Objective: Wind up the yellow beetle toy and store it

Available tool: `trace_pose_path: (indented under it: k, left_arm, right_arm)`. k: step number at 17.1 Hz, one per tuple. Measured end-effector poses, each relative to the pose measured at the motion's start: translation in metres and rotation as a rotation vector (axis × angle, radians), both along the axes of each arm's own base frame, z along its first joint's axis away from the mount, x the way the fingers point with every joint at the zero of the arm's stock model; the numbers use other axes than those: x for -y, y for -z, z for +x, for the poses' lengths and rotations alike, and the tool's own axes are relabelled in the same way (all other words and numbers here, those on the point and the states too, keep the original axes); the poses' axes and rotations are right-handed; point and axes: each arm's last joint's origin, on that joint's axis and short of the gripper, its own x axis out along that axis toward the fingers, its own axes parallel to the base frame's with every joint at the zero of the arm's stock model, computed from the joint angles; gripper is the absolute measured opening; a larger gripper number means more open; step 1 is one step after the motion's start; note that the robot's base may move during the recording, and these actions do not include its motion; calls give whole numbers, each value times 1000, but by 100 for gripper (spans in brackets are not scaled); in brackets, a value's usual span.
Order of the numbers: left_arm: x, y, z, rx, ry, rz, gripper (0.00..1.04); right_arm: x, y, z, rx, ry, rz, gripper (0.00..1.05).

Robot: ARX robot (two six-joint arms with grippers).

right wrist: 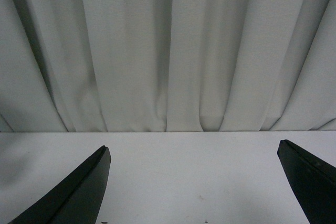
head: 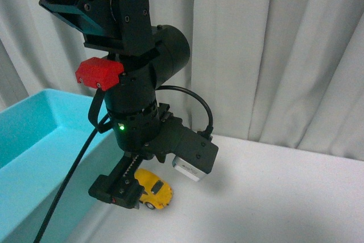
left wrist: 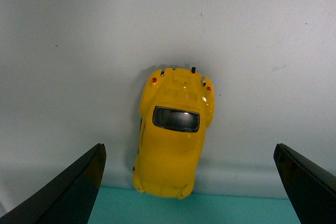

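I see my left gripper (left wrist: pixel 189 148) open wide over the yellow beetle toy (head: pixel 154 189), not touching it. The toy sits on the white worktop (head: pixel 284 197), just right of the blue bin (head: pixel 34 135). My right gripper (right wrist: pixel 193 148) is wide open too, holding nothing, facing the curtain (right wrist: pixel 168 51).

The yellow beetle toy (left wrist: pixel 170 145) has a glossy, smooth shell and dark shiny windows, the white table (head: pixel 284 197) looks matt, the turquoise bin (head: pixel 34 135) smooth and plastic-like, and the far curtains (right wrist: pixel 168 51) are soft pleated cloth.
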Motion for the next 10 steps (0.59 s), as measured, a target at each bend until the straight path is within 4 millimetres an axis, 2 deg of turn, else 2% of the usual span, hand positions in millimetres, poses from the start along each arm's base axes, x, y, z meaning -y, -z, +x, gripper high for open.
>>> trace_pose_path:
  k: [4,8,10]
  left_arm:
    - [0,18,3,-19,18,5,98]
    - [-1,29,7,-19,-38,0,98]
    - [-5,34,9,-15,-134,11,98]
  right_arm:
    - [0,0,0,0,0,0,98]
    - [0,0,0,0,0,0,98]
    - [0,0,0,0,0,0,98]
